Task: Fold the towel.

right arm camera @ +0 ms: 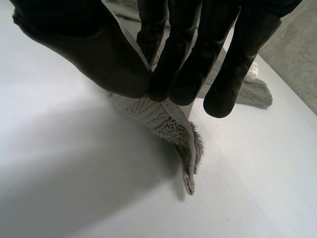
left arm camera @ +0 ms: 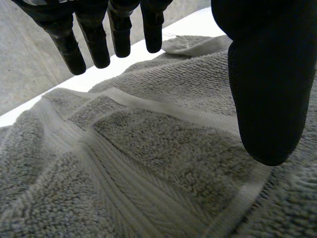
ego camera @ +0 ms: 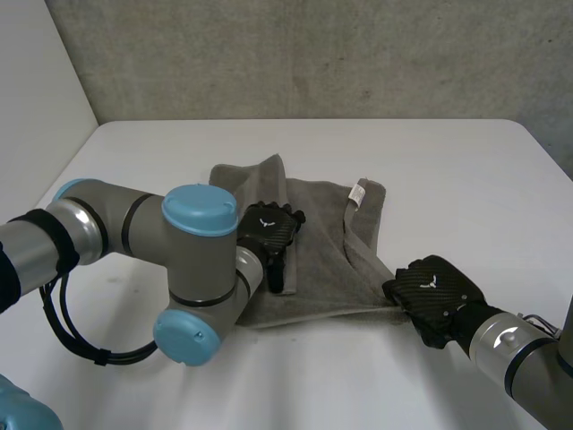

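White table [ego camera: 430,161], grey concrete wall [ego camera: 313,54] behind, pale panel [ego camera: 36,81] at left

Towel [ego camera: 327,255] on table [ego camera: 448,161] — L hand [ego camera: 271,231] over middle, R hand [ego camera: 436,291] at corner.

Bare white table [ego camera: 448,161] lies open beyond and to the right of the rumpled grey towel [ego camera: 322,269]. The left arm [ego camera: 179,260] blocks the towel's left edge, the left hand [ego camera: 269,228] its middle, and the right hand [ego camera: 436,294] its near right corner.
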{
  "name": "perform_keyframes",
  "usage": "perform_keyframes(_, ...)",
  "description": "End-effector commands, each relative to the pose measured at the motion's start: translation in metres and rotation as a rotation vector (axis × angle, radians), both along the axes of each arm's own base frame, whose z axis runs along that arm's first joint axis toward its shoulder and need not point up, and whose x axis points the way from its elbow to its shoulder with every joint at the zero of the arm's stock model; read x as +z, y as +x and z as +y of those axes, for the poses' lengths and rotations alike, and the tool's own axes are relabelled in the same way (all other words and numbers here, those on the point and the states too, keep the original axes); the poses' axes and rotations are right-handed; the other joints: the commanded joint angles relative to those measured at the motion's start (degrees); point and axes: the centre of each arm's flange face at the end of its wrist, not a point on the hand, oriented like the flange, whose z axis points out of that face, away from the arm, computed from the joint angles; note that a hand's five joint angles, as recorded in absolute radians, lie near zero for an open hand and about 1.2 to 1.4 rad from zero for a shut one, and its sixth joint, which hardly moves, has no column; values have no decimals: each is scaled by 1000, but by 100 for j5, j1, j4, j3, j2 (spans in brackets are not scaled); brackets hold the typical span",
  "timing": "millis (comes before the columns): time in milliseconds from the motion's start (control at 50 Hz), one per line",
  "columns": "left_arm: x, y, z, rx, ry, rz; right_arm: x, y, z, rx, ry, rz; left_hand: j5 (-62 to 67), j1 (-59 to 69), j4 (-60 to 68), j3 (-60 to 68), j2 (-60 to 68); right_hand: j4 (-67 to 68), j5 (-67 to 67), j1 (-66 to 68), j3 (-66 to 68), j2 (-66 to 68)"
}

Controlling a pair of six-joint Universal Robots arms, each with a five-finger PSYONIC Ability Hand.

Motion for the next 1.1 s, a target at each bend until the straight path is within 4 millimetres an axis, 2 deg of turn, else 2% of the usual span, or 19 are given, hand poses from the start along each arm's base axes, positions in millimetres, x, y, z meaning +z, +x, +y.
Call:
perform_keyframes(20, 2, -4, 9, -36, 26, 8, -5, 0, 0, 3, 10, 17, 213, 239, 224, 227, 217, 336, 223, 403, 338, 388)
perform_keyframes(100, 3, -5, 14, -47, 35, 2, -6, -1, 0, 3, 12, 24, 347, 373, 357, 360, 351, 336, 223, 403, 338, 388)
perform_keyframes(280, -4, -5, 15, -48, 43, -13, -7, -1, -1, 6, 6, 31, 2801, 2826, 2811, 2814, 2805, 336, 223, 403, 338, 388)
perform_keyframes(380, -11, -5, 14, -46, 54, -22, -7, -1, 0, 5, 8, 32, 3039, 3065, 3049, 3053, 3043, 336, 223, 403, 338, 388)
perform_keyframes(580, -11, -7, 11, -45, 31, -16, -7, -1, 0, 4, 6, 33, 3258, 3284, 3268, 3272, 3262, 336, 223, 403, 338, 388)
perform_keyframes(800, -13, -7, 9, -76, -33, -85, -7, -1, 0, 4, 8, 33, 5714, 5740, 5724, 5727, 5718, 336, 223, 403, 338, 388)
perform_keyframes(840, -15, -7, 7, -75, -52, -95, -7, -1, 0, 4, 9, 34, 6549, 6575, 6560, 6563, 6553, 336, 223, 403, 338, 388)
perform_keyframes(920, -15, -6, 4, -59, -67, -101, -7, -1, 0, 4, 8, 33, 6553, 6579, 6563, 6566, 6557, 336, 223, 403, 338, 388)
perform_keyframes(1020, -9, -2, -2, -25, -89, -103, -7, -1, -1, 4, 6, 33, 6553, 6579, 6563, 6566, 6557, 336, 223, 403, 338, 388)
perform_keyframes(1100, 11, 8, -15, 46, -130, -91, -7, -1, -1, 4, 6, 33, 6553, 6579, 6563, 6566, 6557, 336, 223, 403, 338, 388)
